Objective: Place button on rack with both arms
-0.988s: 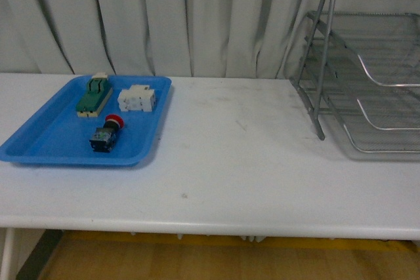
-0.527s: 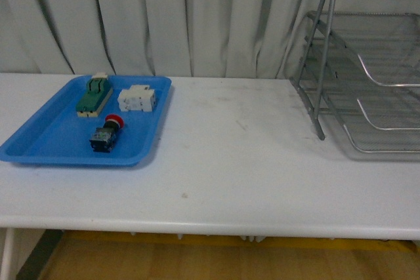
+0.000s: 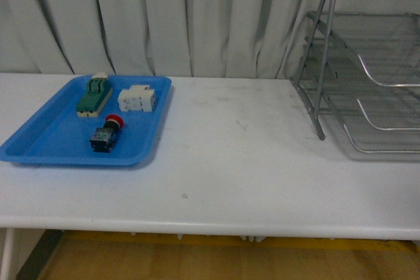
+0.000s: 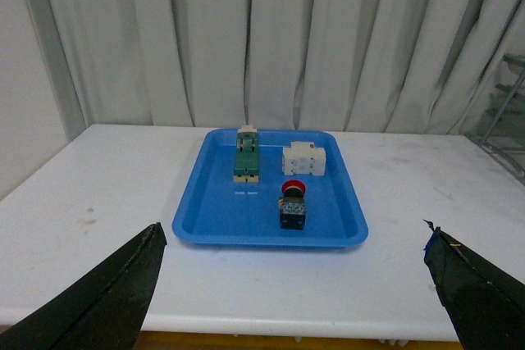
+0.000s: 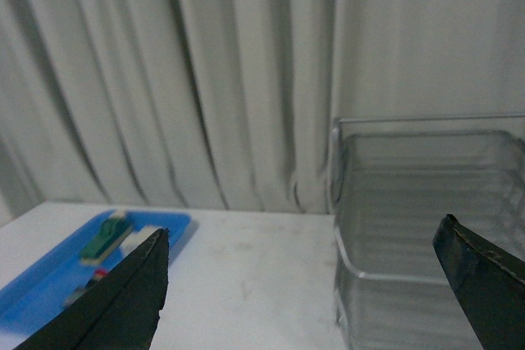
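Moved: nothing I can see since a second ago.
Room: white table (image 3: 230, 168), pale curtain (image 3: 164, 18) behind.
Button (image 3: 105, 134): in blue tray (image 3: 39, 143), well ahead of left gripper (image 4: 291, 234), jaws apart.
Right gripper (image 5: 305, 227): jaws apart, rack (image 5: 426, 202) ahead.

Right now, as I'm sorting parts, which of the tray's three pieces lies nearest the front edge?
The button, red-capped and dark-bodied; the green block and white part lie farther back.
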{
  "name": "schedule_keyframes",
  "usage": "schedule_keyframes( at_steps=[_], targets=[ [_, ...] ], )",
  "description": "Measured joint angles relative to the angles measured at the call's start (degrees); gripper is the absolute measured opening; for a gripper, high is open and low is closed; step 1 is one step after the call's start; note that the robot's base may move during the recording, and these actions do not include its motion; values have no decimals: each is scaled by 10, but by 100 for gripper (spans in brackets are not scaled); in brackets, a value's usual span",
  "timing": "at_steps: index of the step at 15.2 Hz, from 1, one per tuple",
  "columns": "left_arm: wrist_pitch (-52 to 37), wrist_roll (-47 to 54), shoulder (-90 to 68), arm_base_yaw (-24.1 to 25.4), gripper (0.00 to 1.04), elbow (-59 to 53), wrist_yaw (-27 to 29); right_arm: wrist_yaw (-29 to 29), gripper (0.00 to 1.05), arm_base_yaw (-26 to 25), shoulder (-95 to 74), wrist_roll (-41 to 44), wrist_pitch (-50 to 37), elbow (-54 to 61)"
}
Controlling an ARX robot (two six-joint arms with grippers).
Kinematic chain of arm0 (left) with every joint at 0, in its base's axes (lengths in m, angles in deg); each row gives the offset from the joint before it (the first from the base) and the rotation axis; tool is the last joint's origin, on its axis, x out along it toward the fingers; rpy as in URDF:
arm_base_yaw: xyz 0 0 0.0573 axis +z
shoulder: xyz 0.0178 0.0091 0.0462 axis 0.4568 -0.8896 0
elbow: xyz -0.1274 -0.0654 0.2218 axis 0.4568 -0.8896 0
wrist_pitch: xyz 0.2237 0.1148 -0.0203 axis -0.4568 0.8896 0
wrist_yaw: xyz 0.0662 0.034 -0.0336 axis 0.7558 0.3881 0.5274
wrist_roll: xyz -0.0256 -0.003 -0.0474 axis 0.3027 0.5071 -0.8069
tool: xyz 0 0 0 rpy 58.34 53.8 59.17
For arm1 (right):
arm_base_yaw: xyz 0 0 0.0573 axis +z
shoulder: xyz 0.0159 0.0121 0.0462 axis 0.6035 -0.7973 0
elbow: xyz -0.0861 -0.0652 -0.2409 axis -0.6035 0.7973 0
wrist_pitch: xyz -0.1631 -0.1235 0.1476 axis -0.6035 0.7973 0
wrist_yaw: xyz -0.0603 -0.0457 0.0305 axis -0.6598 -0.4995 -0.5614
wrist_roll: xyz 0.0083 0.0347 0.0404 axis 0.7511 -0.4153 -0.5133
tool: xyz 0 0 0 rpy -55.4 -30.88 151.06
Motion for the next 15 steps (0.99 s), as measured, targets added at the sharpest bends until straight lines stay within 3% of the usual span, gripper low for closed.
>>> schedule_keyframes(
  at_steps=[3, 5, 9, 13, 15],
  targets=[
    [0, 0, 0, 0, 98, 0, 0, -26, 98, -60, -244, -115, -45, -192],
    [0, 0, 0, 0, 98, 0, 0, -27, 98, -93, -316, -196, -54, -249],
    [0, 0, 0, 0, 98, 0, 0, -13, 98, -123, -362, -285, -82, -262],
    [0, 0, 0, 0, 98, 0, 0, 92, 98, -154, -478, -577, -309, -190],
    [0, 0, 0, 0, 98, 0, 0, 94, 98, -166, -547, -693, -309, -188]
  ],
)
